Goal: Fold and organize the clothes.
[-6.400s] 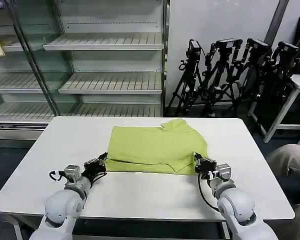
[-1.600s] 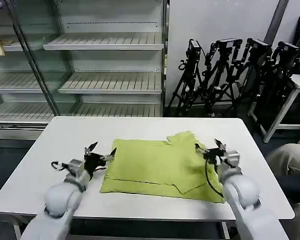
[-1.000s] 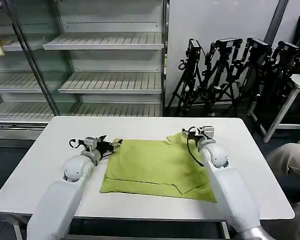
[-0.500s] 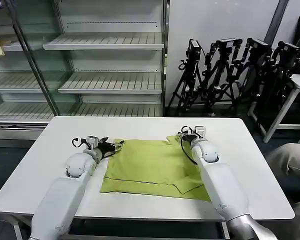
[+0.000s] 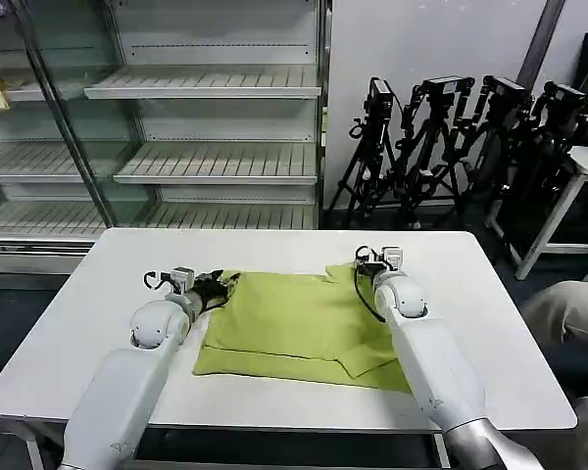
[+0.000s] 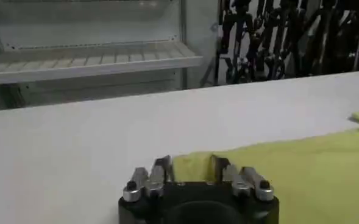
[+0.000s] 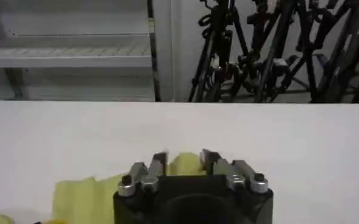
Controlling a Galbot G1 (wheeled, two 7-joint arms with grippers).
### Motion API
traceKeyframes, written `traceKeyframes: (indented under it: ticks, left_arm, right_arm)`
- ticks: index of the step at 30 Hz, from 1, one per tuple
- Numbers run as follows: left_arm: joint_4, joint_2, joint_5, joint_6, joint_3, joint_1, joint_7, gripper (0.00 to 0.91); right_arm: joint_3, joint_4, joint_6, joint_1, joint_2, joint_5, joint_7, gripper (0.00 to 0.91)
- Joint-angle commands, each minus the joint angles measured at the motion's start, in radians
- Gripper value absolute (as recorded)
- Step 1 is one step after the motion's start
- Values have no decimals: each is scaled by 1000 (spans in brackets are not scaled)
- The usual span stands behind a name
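Lying on the bench: the lime shirt (image 5: 299, 328), folded into a rough rectangle, sits in the middle of the white bench (image 5: 490, 323), its near edge close to the robot's side, a flap folded across its near right part.
Left gripper: the left gripper (image 5: 219, 286) is at the shirt's far left corner, low on the bench top; in the left wrist view its fingers (image 6: 161, 171) stand either side of a raised bit of the yellow-green cloth, clamped on it.
Right gripper: the right gripper (image 5: 366, 265) is at the shirt's far right corner, where the fabric bunches up; in the right wrist view its fingers (image 7: 158, 164) have a small peak of cloth pinched between them.
Arms: both white arms stretch forward along the shirt's two sides.
Behind the bench: empty metal shelving (image 5: 216, 162) stands to the left, and a row of black tripods (image 5: 451, 147) to the right.
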Motion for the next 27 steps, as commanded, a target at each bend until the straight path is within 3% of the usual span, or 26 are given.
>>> traceKeyframes:
  ticks: [1,11,23,27]
  left_arm:
    - [6,-2,1,4,2,-2,5,10]
    - [-32,1,-22,2,-7,0,5,10]
    - [-273,69,-84,1,-47,158,-22,10]
    - [-349,84,-91,1,-78,223,-26,10]
  right_arm:
    - [-1,13,-2,2,1,6,-2,0]
    - [0,146,-1,-36,-41,37,-12,0]
    - [36,550,-5,-286,-203,198,39,0]
    - [55,670,-4,-380,-240,208,40,0]
